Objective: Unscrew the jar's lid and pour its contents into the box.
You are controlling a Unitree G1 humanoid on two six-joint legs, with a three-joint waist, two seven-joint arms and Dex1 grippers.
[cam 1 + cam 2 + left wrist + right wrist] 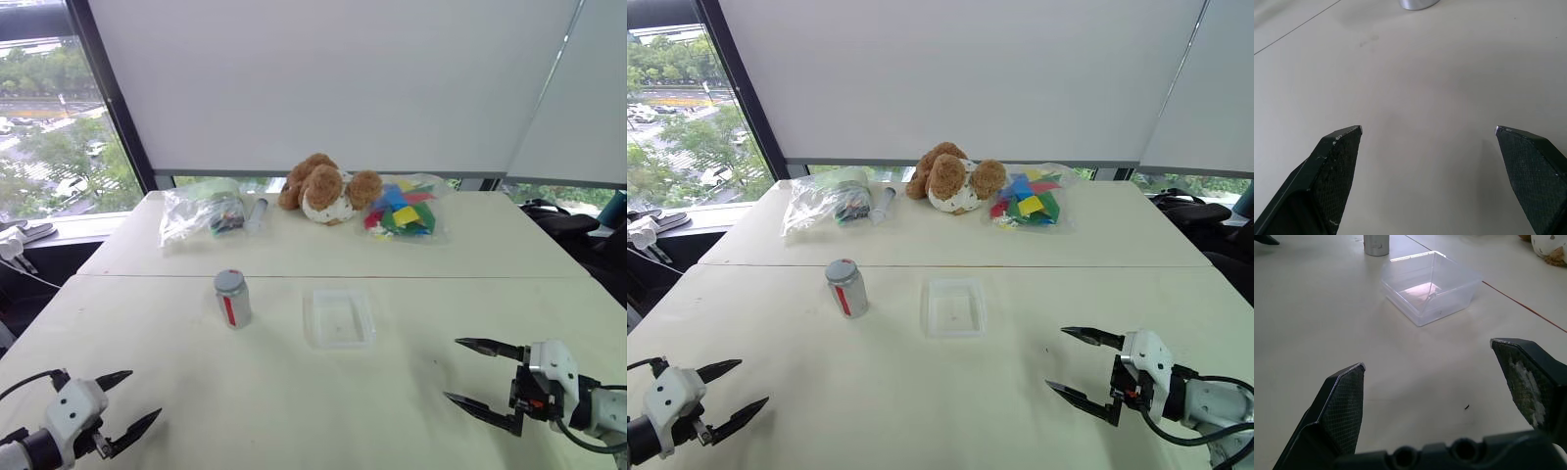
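- While both my arms reach out low over the table (294,411), my left gripper (127,403) sits near the front left corner and my right gripper (468,372) near the front right.
- Each gripper points inward, toward the middle of the table.
- My left gripper has its two black fingers spread wide, and nothing is between them.
- My right gripper is spread wide too, and it holds nothing.
- The jar (232,299) stands up straight on the table, with the lid (229,281) on top of it.
- The jar is ahead of my left gripper and off to its right, well apart from it.
- The box (339,317) lies flat just to the right of the jar, not touching it.
- The box is ahead of my right gripper and off to its left, well apart.
- In the left wrist view, the jar's bottom (1419,4) shows at the edge and the rest is cut off.
- In the right wrist view the jar's top is cut off as well.
- I cannot make out what is inside the jar.
- A tiny dark speck (1467,407) lies on the table near my right fingers; I cannot tell what it is.
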